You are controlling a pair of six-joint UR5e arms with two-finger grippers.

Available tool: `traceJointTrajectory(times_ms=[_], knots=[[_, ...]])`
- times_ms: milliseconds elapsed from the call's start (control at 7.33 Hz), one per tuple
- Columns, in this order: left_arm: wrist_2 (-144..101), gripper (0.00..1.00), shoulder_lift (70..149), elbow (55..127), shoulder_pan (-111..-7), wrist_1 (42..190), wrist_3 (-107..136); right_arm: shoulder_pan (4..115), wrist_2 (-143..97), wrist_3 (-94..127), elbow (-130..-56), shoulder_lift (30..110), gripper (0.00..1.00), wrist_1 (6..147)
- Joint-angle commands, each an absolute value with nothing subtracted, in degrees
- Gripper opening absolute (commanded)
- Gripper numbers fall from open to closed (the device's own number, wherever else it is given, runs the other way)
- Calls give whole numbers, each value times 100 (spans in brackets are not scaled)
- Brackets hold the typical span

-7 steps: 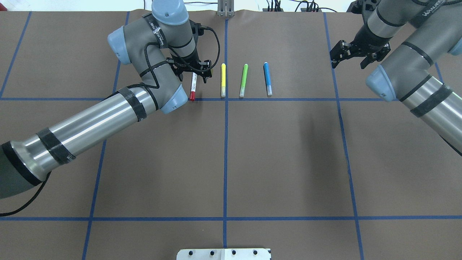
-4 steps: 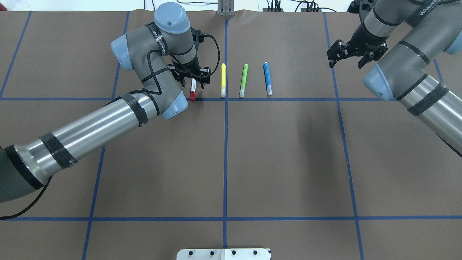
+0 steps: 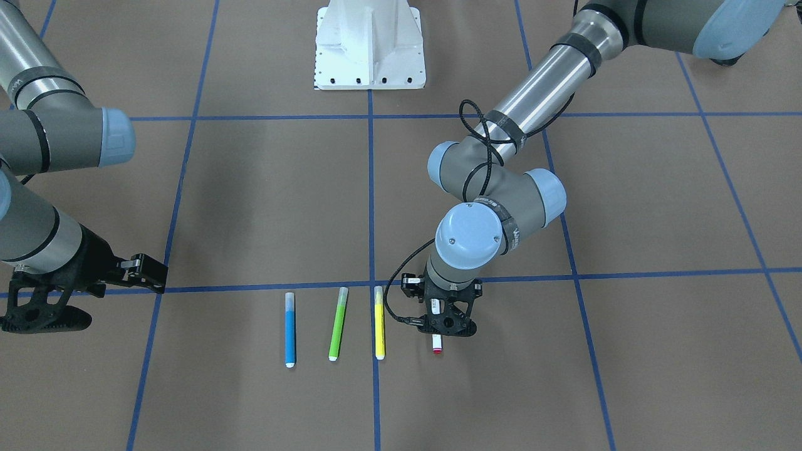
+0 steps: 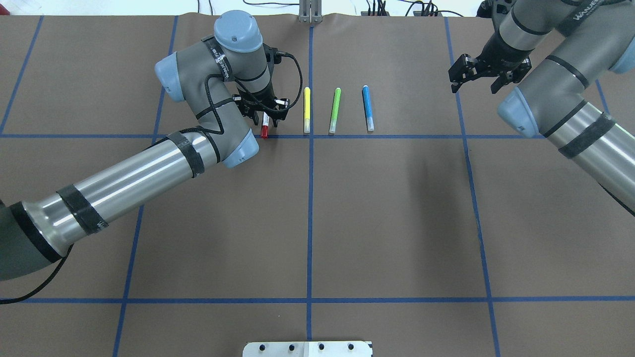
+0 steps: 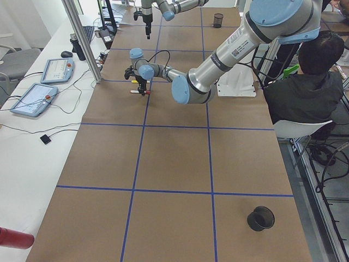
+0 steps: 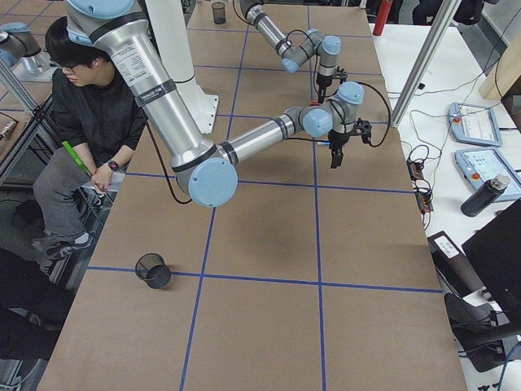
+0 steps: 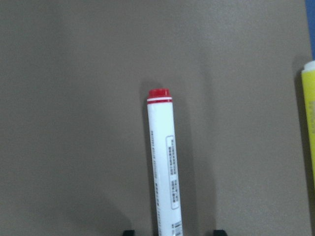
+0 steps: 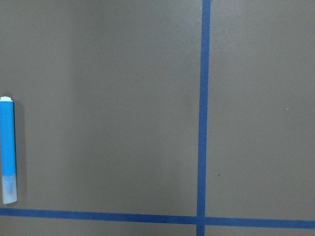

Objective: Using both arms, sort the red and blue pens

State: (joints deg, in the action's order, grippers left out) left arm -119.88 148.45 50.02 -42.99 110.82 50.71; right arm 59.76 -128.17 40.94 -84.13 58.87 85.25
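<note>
Though unclamped, marker (image 7: 162, 162) within left gripper (image 4: 267, 118).

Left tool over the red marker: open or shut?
Open. The left tool straddles the red marker, and the wrist view shows gaps beside the barrel.

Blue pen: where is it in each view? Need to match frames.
Overhead exterior: blue pen at the right end of the row.
Exterior front-facing: blue pen at the left end of the row.
Exterior left: too small to make out.
Exterior right: too small to make out.
Left wrist-mounted: not in it.
Right wrist-mounted: blue pen at the left edge.
Landmark: the blue tape line just past its translucent cap.
</note>
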Motion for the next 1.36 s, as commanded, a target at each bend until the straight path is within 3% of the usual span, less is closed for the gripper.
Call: traceJointTrajectory(times_ms=[0,136,273,1227], knots=[[-11988,40,14827,5001,-4298,11083,5071,5977,-12823,4087,-8411,5889,100,8525],[-11988,28,14827,5001,-4307,11074,5071,5977,-12823,4087,-8402,5889,100,8525],[-11988,0,14827,5010,-4307,11074,5071,5977,-12823,4087,-8402,5889,100,8525],[-12515,0,14635,5510,-5229,10670,5458,5566,-12614,4610,-8402,5521,100,8499]])
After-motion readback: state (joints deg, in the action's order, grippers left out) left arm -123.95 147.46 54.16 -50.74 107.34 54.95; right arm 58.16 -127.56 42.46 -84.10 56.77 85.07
